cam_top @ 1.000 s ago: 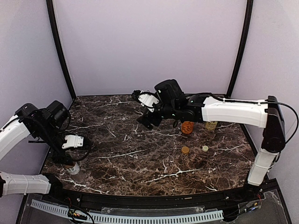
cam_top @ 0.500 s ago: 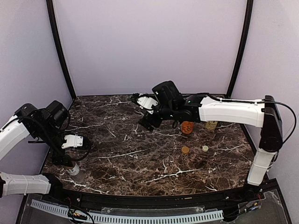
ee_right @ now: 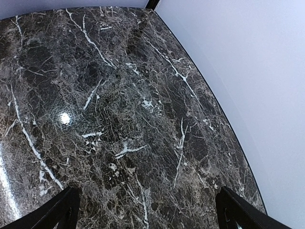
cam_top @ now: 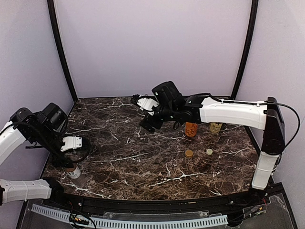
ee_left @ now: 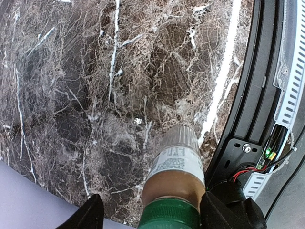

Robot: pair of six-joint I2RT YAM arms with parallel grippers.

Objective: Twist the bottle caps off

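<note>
The small clear bottle (cam_top: pixel 73 172) with a white label stands at the table's front left corner. In the left wrist view the bottle (ee_left: pixel 175 160) holds brown liquid and wears a green cap (ee_left: pixel 169 218). My left gripper (cam_top: pixel 67 161) (ee_left: pixel 150 212) is open astride that cap. The right finger is close against it and the left finger stands apart. The short orange bottle (cam_top: pixel 191 129) and the tall yellow-labelled bottle (cam_top: pixel 215 127) stand uncapped at the back right. My right gripper (cam_top: pixel 147 125) (ee_right: pixel 147 212) is open and empty above the table's middle back.
An orange cap (cam_top: pixel 189 153) and a pale cap (cam_top: pixel 209 151) lie loose in front of the two right bottles. The table's black front rim (ee_left: pixel 238 95) runs right beside the small bottle. Black corner posts (cam_top: pixel 61 52) and lilac walls close in the table.
My right gripper has drifted a little left and back, away from the orange bottle. My left arm has shifted slightly left over the small bottle, which has not moved.
</note>
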